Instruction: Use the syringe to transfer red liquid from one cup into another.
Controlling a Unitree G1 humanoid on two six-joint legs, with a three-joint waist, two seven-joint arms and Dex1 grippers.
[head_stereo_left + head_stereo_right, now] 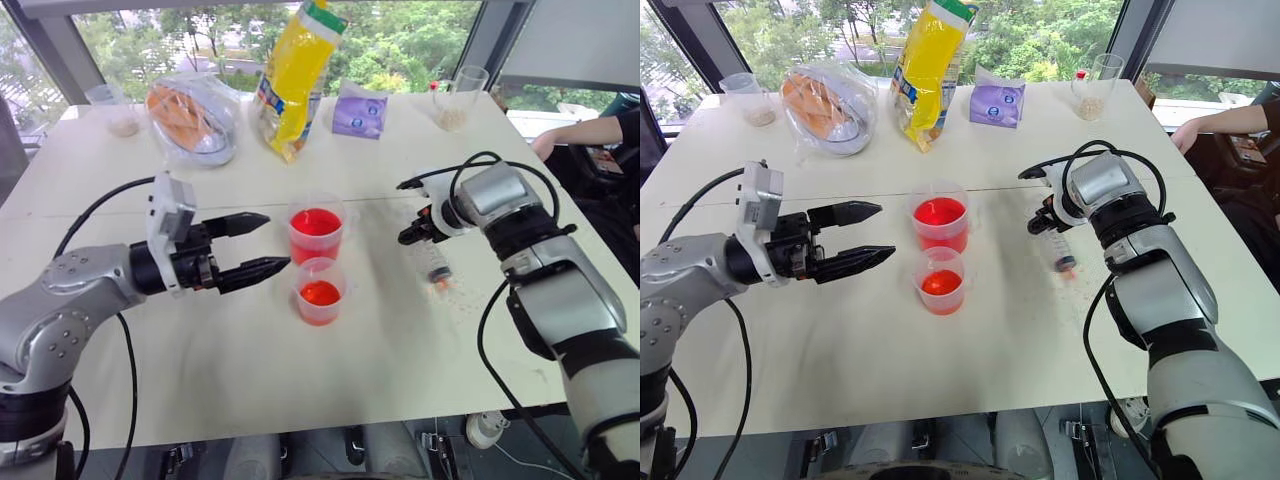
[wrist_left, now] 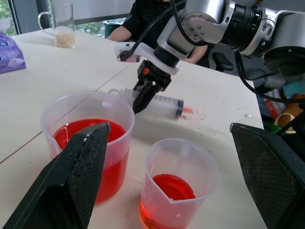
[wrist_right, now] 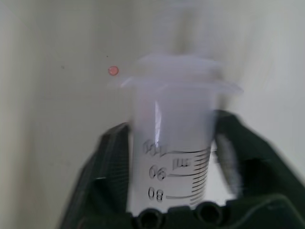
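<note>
Pick-up step: right gripper point(image 1: 420, 226) clamped on the syringe point(image 1: 437, 262) lying on the table; left gripper point(image 1: 262, 245) open; next, lift it toward the taller cup point(image 1: 316, 227) to its left

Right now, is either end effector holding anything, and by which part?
The right end effector is shut on the syringe, on its barrel near the flange. The left end effector holds nothing.
</note>
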